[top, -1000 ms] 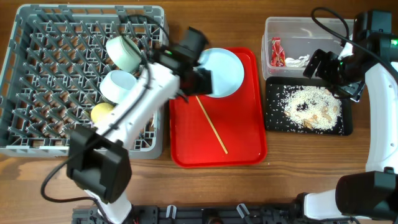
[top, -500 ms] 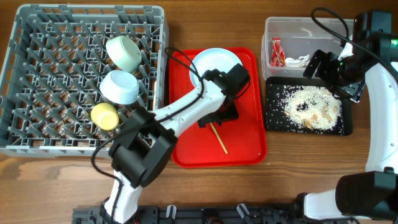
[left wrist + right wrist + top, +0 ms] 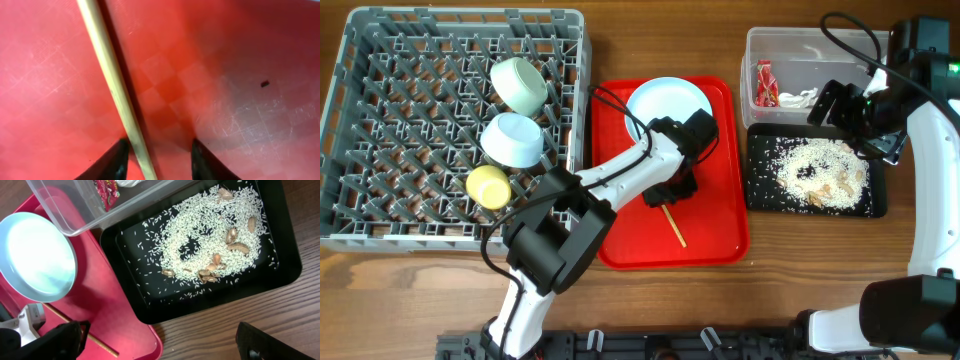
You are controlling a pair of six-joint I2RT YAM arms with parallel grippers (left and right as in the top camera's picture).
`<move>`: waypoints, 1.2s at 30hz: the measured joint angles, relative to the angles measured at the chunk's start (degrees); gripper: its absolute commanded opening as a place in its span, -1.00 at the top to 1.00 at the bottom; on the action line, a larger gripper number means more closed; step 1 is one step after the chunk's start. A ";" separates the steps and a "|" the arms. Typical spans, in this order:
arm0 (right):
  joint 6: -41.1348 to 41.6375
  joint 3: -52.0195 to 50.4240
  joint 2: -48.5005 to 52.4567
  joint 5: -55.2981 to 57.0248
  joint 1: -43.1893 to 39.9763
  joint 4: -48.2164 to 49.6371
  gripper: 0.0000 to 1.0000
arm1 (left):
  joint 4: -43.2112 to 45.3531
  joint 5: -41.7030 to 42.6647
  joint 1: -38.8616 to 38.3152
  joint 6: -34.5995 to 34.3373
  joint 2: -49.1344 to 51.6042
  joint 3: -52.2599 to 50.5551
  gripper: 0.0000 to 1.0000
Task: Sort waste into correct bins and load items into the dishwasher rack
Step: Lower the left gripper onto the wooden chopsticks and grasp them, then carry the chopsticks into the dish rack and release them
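- We count one grey rack [image 3: 400, 238].
- In it we see two bowls: green bowl [image 3: 520, 85], pale blue bowl [image 3: 512, 140].
- One yellow cup [image 3: 488, 185].
- One plate [image 3: 665, 100], one chopstick [image 3: 675, 230].
- One red tray [image 3: 715, 225], one black tray [image 3: 765, 200], one clear tub [image 3: 754, 60].
- One wrapper [image 3: 764, 85], one rice pile [image 3: 820, 170].

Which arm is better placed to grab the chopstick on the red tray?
Left. The left end effector is closing, straddling the chopstick on the red tray. The right end effector is off by the black tray.
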 measured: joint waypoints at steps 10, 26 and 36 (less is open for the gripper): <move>0.00 0.00 0.00 0.00 0.00 -0.02 -0.99 | -0.22 -0.24 0.02 -0.22 -0.07 -0.11 0.88; 0.00 0.00 0.00 0.00 0.00 -0.02 -1.00 | -6.14 -1.25 4.48 2.56 -5.27 -1.84 0.92; 0.00 0.00 0.00 0.00 0.00 -0.02 -0.99 | -5.92 -3.56 18.23 33.94 -22.77 -1.81 0.92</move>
